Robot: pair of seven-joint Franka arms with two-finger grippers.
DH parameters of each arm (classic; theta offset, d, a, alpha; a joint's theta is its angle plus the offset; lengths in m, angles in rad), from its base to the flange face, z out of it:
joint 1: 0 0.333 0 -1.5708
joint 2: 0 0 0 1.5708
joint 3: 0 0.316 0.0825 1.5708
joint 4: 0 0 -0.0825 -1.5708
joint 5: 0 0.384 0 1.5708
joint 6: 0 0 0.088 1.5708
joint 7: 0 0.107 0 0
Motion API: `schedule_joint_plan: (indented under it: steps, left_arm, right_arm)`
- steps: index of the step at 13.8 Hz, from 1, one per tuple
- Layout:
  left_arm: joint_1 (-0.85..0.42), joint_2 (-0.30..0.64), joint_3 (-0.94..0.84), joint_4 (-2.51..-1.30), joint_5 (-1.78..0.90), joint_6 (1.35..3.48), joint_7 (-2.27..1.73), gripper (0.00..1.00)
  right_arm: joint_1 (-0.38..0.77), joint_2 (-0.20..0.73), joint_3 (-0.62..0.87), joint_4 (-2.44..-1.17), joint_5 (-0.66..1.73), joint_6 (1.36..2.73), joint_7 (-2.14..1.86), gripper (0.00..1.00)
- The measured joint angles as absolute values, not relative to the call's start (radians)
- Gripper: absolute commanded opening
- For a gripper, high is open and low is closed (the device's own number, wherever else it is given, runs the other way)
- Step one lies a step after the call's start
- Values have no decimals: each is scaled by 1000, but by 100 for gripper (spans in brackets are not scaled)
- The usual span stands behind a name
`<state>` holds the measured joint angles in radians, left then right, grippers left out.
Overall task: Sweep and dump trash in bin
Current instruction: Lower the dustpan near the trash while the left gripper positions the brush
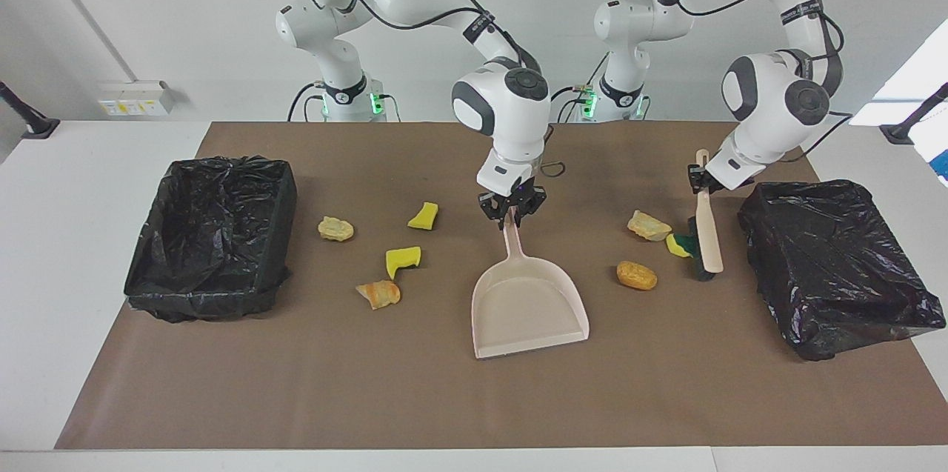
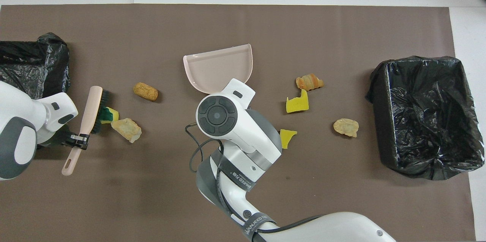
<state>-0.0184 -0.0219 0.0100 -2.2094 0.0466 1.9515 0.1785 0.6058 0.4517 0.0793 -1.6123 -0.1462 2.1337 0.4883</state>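
Gripping the brush [image 1: 707, 231]: my left end effector [image 1: 698, 179] is clamped on its handle, at mid-height of the facing frame toward the left arm's end. The bristles are down on the counter [image 1: 444, 398], touching the green-topped sponge [image 1: 678, 244].
Gripping the dustpan [image 1: 529, 309]: my right end effector [image 1: 511, 214] is closed on the handle at frame centre, and the pan lies flat just below it.
Trash by the brush: I see a pale lump [image 1: 648, 226] just above the sponge and a brown lump [image 1: 636, 275] lower, nearer the dustpan.
Trash toward the right arm's end: two yellow sponge pieces [image 1: 424, 215], [image 1: 402, 258], a striped bread piece [image 1: 379, 294], and a tan lump [image 1: 335, 228].
Bins: black-lined bins [image 1: 278, 220], [image 1: 837, 264] stand at either end.
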Motion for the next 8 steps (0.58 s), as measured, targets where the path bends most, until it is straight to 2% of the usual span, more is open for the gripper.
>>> schedule_joint_plan:
  steps: [8]
  left_arm:
    - [-143, -22, 2, -2221, 47, 1981, 75, 0]
  right_arm:
    - [447, 366, 79, -1610, -107, 2016, -157, 0]
